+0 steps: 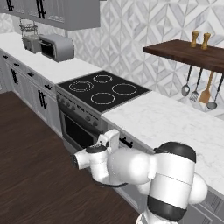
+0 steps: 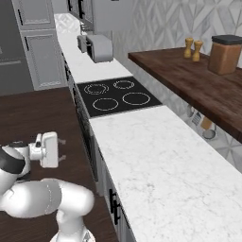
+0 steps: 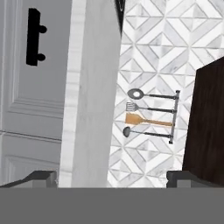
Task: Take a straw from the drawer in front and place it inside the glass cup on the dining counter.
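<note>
The robot's gripper [image 3: 112, 177] has its jaws wide apart and holds nothing. It sits low in front of the grey drawer [image 3: 30, 65], which is shut, with its black handle [image 3: 33, 37] showing. Beside it runs the white counter [image 1: 175, 127], next to the black cooktop [image 1: 103, 89], and spoons [image 3: 151, 113] hang on the wall.

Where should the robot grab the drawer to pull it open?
It should grab the black bar handle on the drawer front, coming straight in from the front. The bar stands off the flat front on two short posts, so one finger can slip over it and one under. The rest of the front is flat, with nothing to pinch. The gripper is open, probably wide enough.
</note>
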You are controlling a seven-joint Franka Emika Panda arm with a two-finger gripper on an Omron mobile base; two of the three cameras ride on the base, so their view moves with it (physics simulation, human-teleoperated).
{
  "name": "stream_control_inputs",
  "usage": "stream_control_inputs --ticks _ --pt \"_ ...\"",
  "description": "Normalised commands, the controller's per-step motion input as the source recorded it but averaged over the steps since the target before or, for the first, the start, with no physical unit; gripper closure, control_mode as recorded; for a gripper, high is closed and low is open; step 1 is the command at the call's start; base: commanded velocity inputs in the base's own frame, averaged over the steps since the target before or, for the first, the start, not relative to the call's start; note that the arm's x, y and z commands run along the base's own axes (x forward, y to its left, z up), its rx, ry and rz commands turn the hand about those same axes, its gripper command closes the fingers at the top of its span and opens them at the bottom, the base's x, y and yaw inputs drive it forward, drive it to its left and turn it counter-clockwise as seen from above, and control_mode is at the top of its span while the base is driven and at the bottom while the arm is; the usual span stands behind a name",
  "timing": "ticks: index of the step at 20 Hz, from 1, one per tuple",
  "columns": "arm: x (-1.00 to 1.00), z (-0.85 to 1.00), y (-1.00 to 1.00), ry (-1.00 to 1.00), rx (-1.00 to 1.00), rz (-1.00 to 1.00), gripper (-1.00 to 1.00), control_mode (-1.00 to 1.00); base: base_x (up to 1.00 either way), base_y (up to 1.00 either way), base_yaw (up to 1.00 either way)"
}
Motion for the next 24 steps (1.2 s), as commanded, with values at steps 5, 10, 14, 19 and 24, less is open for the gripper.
stream_control_inputs --ticks 5,10,14,19,24 --pt "0.33 -0.52 -0.01 0.00 -0.23 -0.01 -1.00 -1.00 0.00 0.00 0.00" --pt "0.46 -0.51 -0.05 0.00 -0.07 0.00 -1.00 -1.00 0.00 0.00 0.00" --pt "0.53 -0.44 -0.03 0.00 0.00 0.00 -1.00 -1.00 0.00 0.00 0.00" --pt "0.62 -0.43 -0.05 0.00 0.02 0.00 -1.00 -1.00 0.00 0.00 0.00" --pt "0.60 -0.50 0.00 0.00 0.00 0.00 -1.00 -1.00 0.00 0.00 0.00"
